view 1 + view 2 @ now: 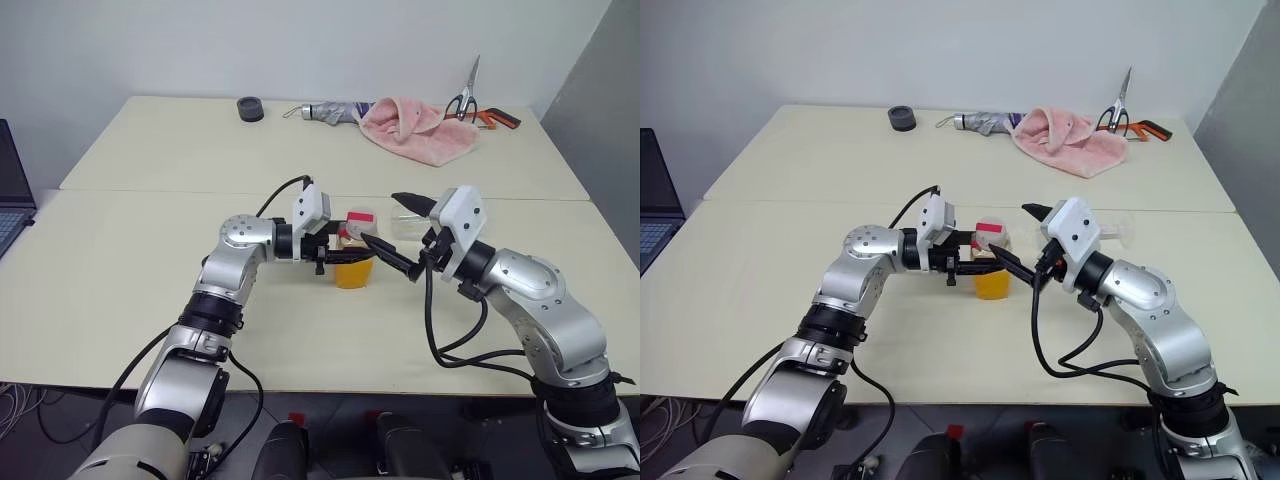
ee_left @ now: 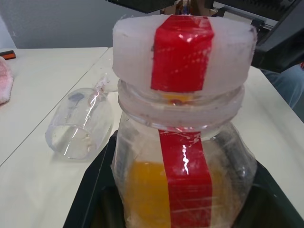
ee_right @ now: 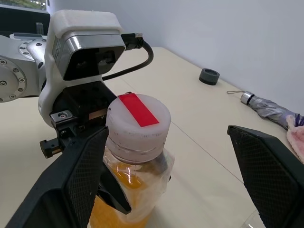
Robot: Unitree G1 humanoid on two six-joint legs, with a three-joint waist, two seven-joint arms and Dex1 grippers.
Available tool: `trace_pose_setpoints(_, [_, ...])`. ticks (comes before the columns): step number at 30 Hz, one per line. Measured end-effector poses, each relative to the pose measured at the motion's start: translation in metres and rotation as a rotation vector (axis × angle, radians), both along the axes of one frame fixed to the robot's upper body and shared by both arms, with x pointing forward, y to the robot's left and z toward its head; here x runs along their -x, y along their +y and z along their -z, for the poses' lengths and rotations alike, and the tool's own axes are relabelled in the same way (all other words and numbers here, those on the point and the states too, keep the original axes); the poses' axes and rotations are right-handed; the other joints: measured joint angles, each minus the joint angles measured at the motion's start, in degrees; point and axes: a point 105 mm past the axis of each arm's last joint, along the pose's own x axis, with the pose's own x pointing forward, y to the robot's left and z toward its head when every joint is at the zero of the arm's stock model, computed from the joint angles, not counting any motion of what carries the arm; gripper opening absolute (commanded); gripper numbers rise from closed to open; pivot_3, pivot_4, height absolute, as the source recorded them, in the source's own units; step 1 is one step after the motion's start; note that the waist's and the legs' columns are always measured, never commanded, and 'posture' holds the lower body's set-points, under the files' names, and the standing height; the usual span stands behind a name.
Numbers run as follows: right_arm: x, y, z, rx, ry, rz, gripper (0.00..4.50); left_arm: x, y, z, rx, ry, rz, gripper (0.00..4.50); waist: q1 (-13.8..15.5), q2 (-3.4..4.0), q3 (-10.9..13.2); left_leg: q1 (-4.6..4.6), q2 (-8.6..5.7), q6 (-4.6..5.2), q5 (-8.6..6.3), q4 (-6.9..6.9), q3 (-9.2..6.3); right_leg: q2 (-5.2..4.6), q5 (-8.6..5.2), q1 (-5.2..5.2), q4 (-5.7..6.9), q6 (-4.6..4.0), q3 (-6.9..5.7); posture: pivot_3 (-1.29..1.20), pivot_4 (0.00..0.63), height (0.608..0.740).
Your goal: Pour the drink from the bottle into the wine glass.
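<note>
I have the left gripper [image 1: 335,252] reaching level toward my right, its fingers clamped tight around the bottle [image 1: 354,258]. My right gripper [image 1: 400,232] points forward and left, its black fingers [image 3: 76,180] spread wide on either side of the cap.

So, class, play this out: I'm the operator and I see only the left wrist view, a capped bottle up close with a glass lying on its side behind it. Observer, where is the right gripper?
Observer: The right gripper is open, one finger on either side of the bottle's cap, not closed on it.
Operator: What holds the bottle?
Observer: The left gripper is shut on the body of the bottle, which stands upright.
Operator: Anything lying further back?
Observer: A folded grey umbrella and a small dark round thing lie at the table's far edge.
</note>
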Motion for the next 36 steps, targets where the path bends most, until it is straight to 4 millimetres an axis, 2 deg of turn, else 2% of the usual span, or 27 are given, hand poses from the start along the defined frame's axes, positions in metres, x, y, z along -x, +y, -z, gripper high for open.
trace_pose_setpoints(36, [0.0010, -0.0043, -0.0003, 0.016, 0.000, -0.010, 4.26, 0.0000, 0.0002, -0.0002, 0.000, -0.003, 0.000, 1.85, 0.0, 0.00, 0.0, 0.00, 0.00, 0.00, 0.00, 0.00, 0.00, 0.00, 0.00, 0.00, 0.00, 0.00, 0.00, 0.00, 0.150, 0.740])
